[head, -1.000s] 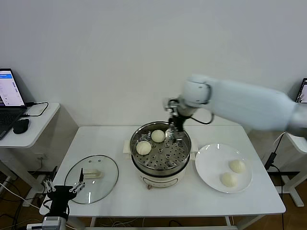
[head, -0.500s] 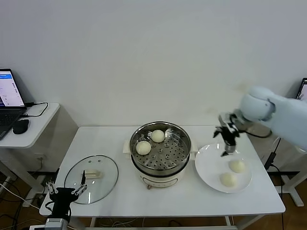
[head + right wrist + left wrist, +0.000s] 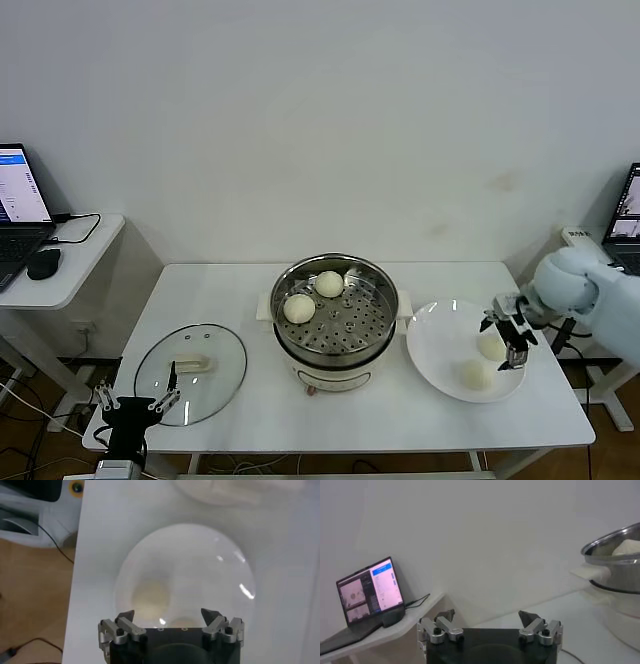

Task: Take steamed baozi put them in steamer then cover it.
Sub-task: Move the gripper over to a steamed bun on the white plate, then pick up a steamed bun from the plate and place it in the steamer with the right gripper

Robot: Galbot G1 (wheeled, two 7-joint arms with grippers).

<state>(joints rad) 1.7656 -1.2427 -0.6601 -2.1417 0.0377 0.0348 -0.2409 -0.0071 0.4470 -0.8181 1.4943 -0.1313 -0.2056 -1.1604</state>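
So the thing that matters here is the right gripper (image 3: 512, 345) versus the two baozi left on the plate (image 3: 440, 360). It hangs over the plate's outer side with its jaws spread wide and nothing in them. The farther baozi (image 3: 490, 345) sits right by its fingertips on the steamer side, and the nearer baozi (image 3: 474, 375) is just beside that one, closer to the table's front edge. They're round, so there's no long axis to line up on. I'd guess the farther one gets picked next.

The other two are already in the steamer (image 3: 335, 315), at the back-left of its tray. The cover (image 3: 190, 372) lies flat on the table, well left of the pot. The left gripper (image 3: 135, 405) is parked high by the table's front-left corner, also open and empty, so it's the nearer arm for the cover.

The right wrist view looks straight down on the plate and shows one baozi (image 3: 150, 594) clearly off-centre from the jaws, with the other half hidden behind the gripper body. The left wrist view catches the steamer's side.
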